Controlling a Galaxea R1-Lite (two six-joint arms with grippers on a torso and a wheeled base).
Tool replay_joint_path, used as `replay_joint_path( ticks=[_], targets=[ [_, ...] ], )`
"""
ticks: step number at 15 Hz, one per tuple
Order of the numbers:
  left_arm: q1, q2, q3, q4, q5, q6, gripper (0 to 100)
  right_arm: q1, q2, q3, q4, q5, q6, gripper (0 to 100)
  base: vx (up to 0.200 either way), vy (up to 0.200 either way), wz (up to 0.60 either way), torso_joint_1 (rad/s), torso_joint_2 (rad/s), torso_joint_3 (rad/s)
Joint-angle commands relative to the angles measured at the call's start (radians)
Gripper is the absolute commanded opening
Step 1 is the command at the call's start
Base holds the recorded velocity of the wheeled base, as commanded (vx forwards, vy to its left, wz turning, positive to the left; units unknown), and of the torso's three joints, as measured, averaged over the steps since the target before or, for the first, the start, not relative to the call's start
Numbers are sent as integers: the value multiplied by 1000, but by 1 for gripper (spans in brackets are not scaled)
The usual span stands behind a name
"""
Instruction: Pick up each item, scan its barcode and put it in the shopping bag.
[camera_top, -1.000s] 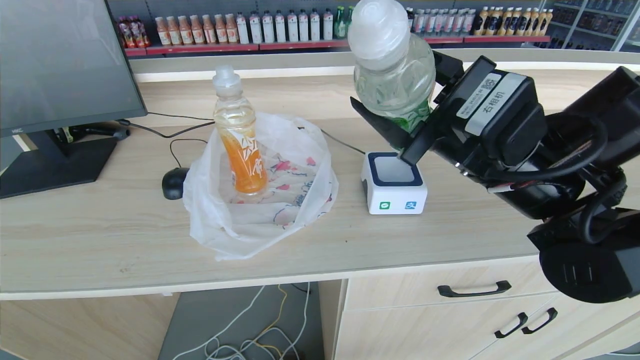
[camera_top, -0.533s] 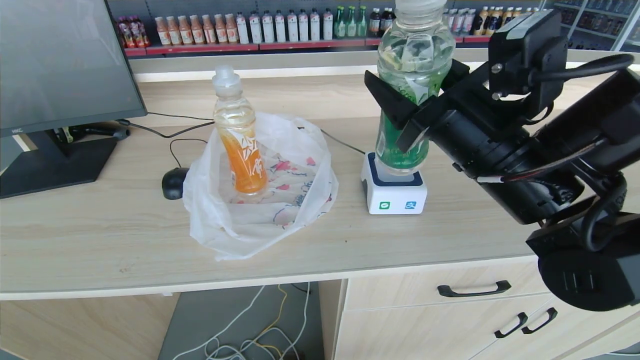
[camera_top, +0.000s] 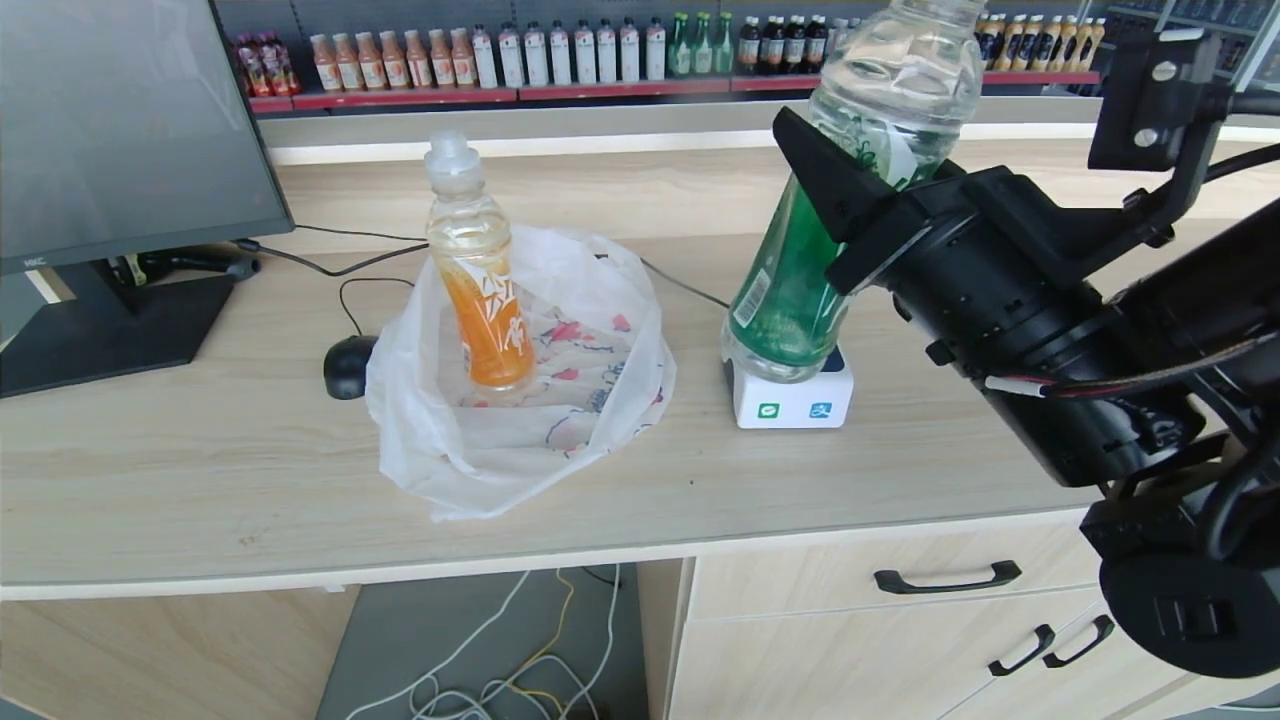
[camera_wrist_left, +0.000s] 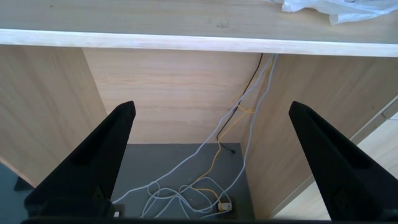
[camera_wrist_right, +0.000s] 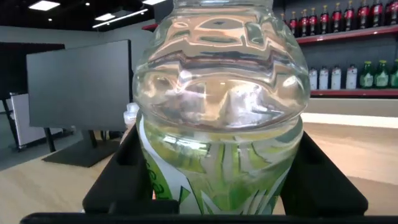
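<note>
— Where is the green bottle (camera_top: 790, 290)?
— The right gripper (camera_top: 820, 205) is clamped on its middle. Its base is down, just over the scanner (camera_top: 790, 402). The cap is up, leaning to the right.
— And the left gripper (camera_wrist_left: 211, 155)?
— Fingers apart, in front of the counter (camera_wrist_left: 124, 37) edge, above its height.

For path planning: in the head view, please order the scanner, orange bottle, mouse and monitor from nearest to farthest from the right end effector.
From the right end effector:
1. scanner, just below it
2. orange bottle, in the bag
3. mouse, left of the bag
4. monitor, far left
</note>
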Motion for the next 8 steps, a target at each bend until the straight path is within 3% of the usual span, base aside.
replay_joint_path(
  ticks=[1, 4, 8],
  targets=[
    [0, 0, 0, 0, 0, -3, 100, -20, 37, 0, -17, -11, 0, 0, 0, 0, 0, 0, 0, 0],
    [2, 0, 0, 0, 0, -6, 100, -21, 58, -15, -37, -31, 1, 0, 0, 0, 0, 0, 0, 0],
    [2, 0, 0, 0, 0, -9, 100, -35, 58, -15, -46, -31, 23, 0, 0, 200, 0, 2, 2, 2]
  ],
)
